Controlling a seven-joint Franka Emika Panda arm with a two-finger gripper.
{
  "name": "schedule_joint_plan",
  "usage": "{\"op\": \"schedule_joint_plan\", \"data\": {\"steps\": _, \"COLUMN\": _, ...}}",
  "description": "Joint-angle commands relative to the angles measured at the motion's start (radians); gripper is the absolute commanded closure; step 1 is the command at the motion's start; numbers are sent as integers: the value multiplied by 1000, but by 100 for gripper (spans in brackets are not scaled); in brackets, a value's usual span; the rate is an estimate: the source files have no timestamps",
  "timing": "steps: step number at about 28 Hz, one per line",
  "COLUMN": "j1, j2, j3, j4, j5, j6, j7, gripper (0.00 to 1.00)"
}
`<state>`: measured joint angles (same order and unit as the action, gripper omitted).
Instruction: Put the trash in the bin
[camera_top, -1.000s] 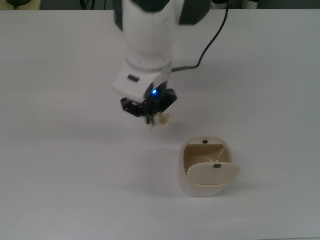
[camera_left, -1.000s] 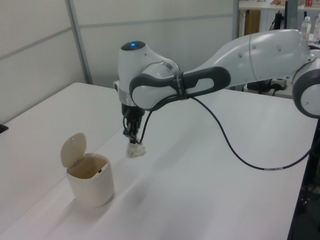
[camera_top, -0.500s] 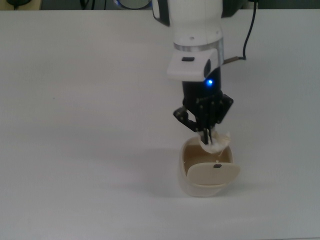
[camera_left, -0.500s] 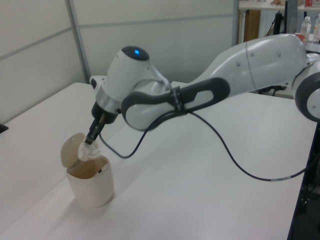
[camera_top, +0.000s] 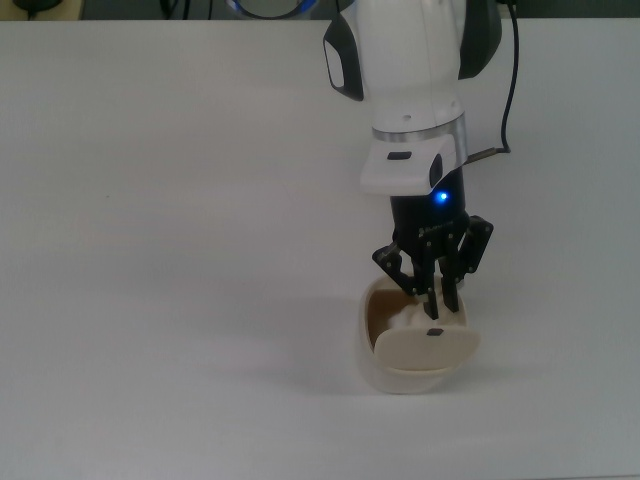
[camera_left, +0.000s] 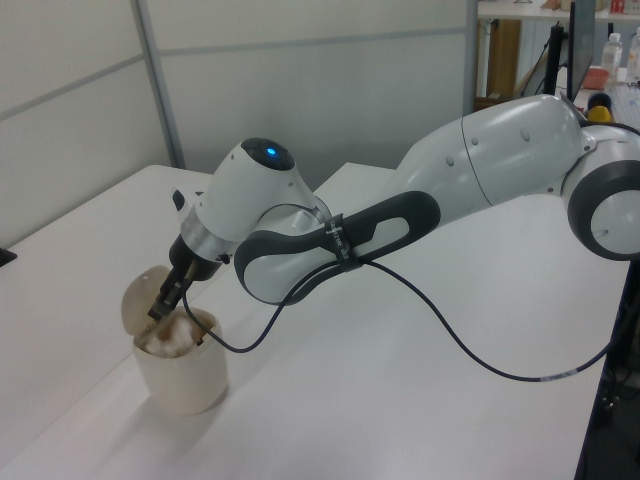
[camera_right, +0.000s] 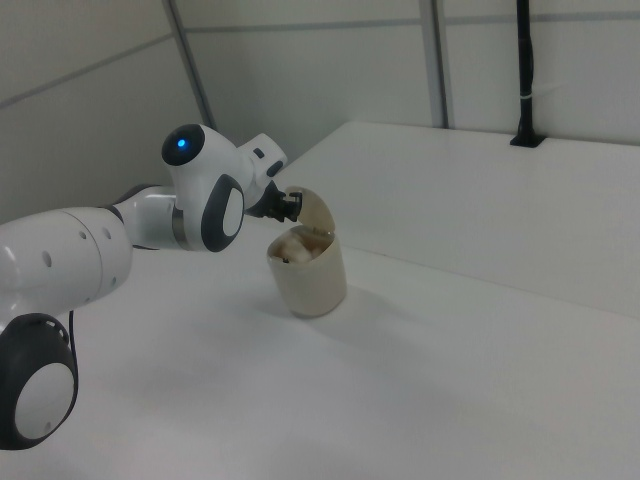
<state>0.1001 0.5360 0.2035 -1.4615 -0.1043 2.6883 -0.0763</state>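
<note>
Claw (camera_top: 437, 297) hangs right over the open mouth of the bin (camera_top: 372, 362), fingers spread apart with a visible gap in the top view, nothing pinched between them. Trash (camera_left: 172, 336), an off-white wrinkly paper wad, sits inside the bin, top of it poking up near the rim in the left view; also seen in the right view (camera_right: 295, 245) and partly in the top view (camera_top: 405, 320) under the claw fingers. Claw tips are just above the wad; cannot tell if they touch it. Bin is a cream rounded-square tub with a tan inside, standing upright on the white desk (camera_top: 150, 250). Its oval swing lid (camera_top: 428, 346) is flipped open, standing up at the bin's edge, a small dark tab on it. White Franka arm (camera_left: 480, 180) reaches in from the left view's right, wrist tilted down toward the bin, blue light lit on the wrist joint. A black cable (camera_left: 470, 350) loops from the arm down over the desk. Grey panel walls (camera_left: 330, 70) behind the desk.
</note>
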Motion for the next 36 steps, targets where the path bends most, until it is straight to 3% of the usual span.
{"op": "schedule_joint_plan", "data": {"steps": 1, "j1": -3, "j2": -19, "j3": -15, "j4": -34, "j5": 0, "j6": 24, "j7": 24, "gripper": 0}}
{"op": "schedule_joint_plan", "data": {"steps": 8, "j1": -52, "j2": -62, "j3": -16, "j4": -34, "j5": 3, "j6": -108, "j7": 58, "gripper": 0}}
{"op": "schedule_joint_plan", "data": {"steps": 13, "j1": -105, "j2": -113, "j3": -15, "j4": -31, "j5": 5, "j6": -321, "j7": 56, "gripper": 0}}
{"op": "schedule_joint_plan", "data": {"steps": 20, "j1": -144, "j2": -234, "j3": -18, "j4": -25, "j5": 1, "j6": -753, "j7": 52, "gripper": 0}}
{"op": "schedule_joint_plan", "data": {"steps": 26, "j1": -184, "j2": -329, "j3": -19, "j4": -10, "j5": 5, "j6": -898, "j7": 76, "gripper": 0}}
{"op": "schedule_joint_plan", "data": {"steps": 36, "j1": -197, "j2": -393, "j3": -35, "j4": -8, "j5": 0, "j6": -1068, "j7": 101, "gripper": 0}}
